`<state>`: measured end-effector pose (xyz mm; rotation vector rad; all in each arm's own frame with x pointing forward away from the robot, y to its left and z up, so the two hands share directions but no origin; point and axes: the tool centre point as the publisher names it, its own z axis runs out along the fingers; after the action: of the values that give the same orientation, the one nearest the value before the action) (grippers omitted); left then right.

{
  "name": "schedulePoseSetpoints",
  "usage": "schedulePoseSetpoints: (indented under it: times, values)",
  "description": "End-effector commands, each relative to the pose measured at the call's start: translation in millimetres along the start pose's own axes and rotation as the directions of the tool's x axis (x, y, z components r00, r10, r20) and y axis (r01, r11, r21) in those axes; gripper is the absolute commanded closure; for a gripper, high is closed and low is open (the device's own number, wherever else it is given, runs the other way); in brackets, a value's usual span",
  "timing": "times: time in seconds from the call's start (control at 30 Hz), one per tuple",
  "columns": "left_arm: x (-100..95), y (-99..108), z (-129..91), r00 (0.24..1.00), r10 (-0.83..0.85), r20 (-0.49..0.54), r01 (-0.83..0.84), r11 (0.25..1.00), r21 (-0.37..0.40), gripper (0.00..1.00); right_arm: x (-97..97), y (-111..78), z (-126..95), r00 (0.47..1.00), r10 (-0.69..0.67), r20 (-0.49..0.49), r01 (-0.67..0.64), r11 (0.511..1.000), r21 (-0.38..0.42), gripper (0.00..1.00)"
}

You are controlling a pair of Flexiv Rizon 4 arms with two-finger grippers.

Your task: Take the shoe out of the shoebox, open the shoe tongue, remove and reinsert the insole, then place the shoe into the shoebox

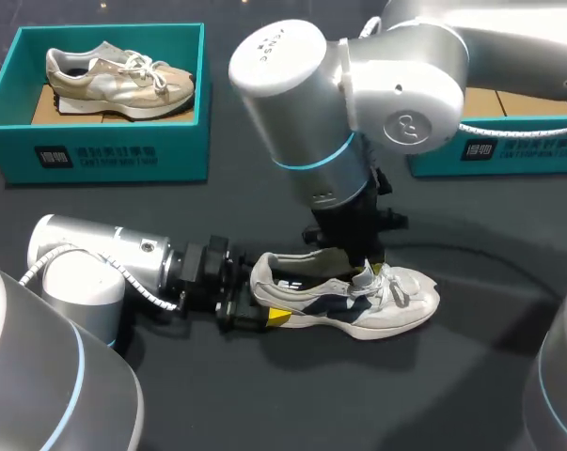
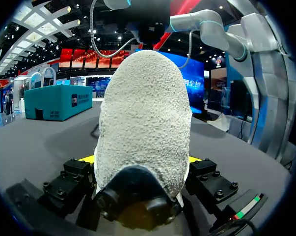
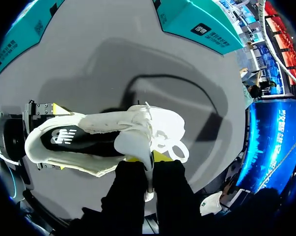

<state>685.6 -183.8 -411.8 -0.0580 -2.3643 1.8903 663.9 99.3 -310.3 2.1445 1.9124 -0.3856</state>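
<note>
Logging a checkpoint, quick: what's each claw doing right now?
Left claw: closed on the shoe at its heel.
Right claw: closed on the tongue.

In the head view the right arm covered the mouth of the shoe. It also hid much of the box behind the shoe, which the edge cut too. The left gripper had its far tip behind the heel. In the left wrist view the heel blocked the rest of the shoe. In the right wrist view the fingers hid the shoe's near side.
</note>
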Motion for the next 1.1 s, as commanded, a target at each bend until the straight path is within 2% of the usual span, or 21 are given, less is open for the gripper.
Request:
schedulePoseSetpoints:
  times: [0.03, 0.3, 0.7, 0.8, 1.0, 1.1]
  values:
    - [0.6, 1.9, 3.1, 1.000, 0.000, -0.001, 0.000, 1.000, -0.003, 1.00, -12.3, -3.5, 7.3, 0.939, 0.343, -0.030, -0.343, 0.939, -0.007, 1.00]
    - [0.6, 1.9, 3.1, 1.000, 0.000, -0.001, 0.000, 1.000, -0.003, 1.00, -32.0, 4.0, 14.8, 0.942, 0.335, -0.032, -0.334, 0.942, 0.019, 1.00]
    - [0.6, 1.9, 3.1, 1.000, 0.000, -0.001, 0.000, 1.000, -0.003, 1.00, -35.0, 14.2, 40.8, 0.938, 0.346, -0.037, -0.338, 0.931, 0.139, 1.00]
    - [0.6, 1.9, 3.1, 1.000, 0.000, -0.001, 0.000, 1.000, -0.003, 1.00, -36.0, 13.6, 46.8, 0.934, 0.356, -0.023, -0.349, 0.925, 0.149, 0.81]
    - [0.6, 1.9, 3.1, 1.000, 0.000, -0.001, 0.000, 1.000, -0.003, 1.00, -40.2, 12.6, 54.8, 0.929, 0.369, 0.023, -0.368, 0.918, 0.151, 0.60]
    - [0.6, 1.9, 3.1, 1.000, 0.000, -0.001, 0.000, 1.000, -0.003, 1.00, -43.5, 11.5, 56.0, 0.924, 0.379, 0.047, -0.381, 0.913, 0.146, 0.55]
